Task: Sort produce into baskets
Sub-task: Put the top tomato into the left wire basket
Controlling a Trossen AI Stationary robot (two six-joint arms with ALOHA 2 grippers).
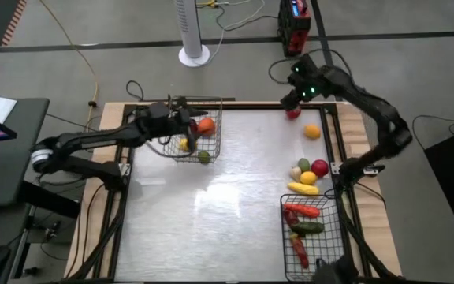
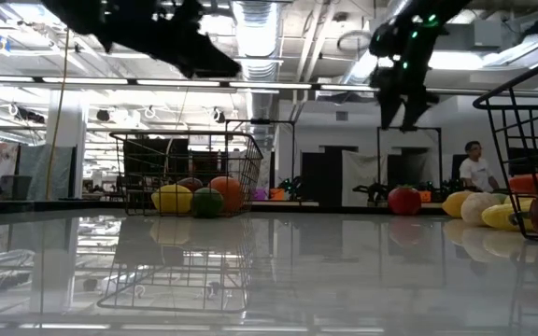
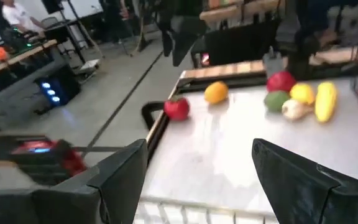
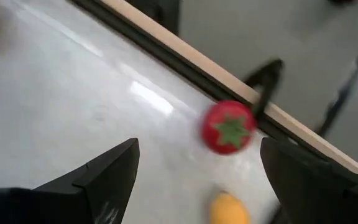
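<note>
Your right gripper (image 1: 296,93) hangs above the table's far right corner, fingers spread wide, nothing between them. The red tomato (image 1: 292,113) lies just below it on the table, right by the far edge rail; in the right wrist view the tomato (image 4: 229,127) sits between the two open fingers and ahead of them, so the drop looks close to straight down. It's round, so no long axis to line up. An orange round piece (image 1: 312,131) lies nearby toward the right edge.

Right arm is clearly nearer; use it.

Your left gripper (image 1: 181,118) hovers over the silvery basket (image 1: 215,118) at far left, fingers apart and empty. That basket holds round pieces. The black basket (image 1: 286,237) at near right holds long pieces.
</note>
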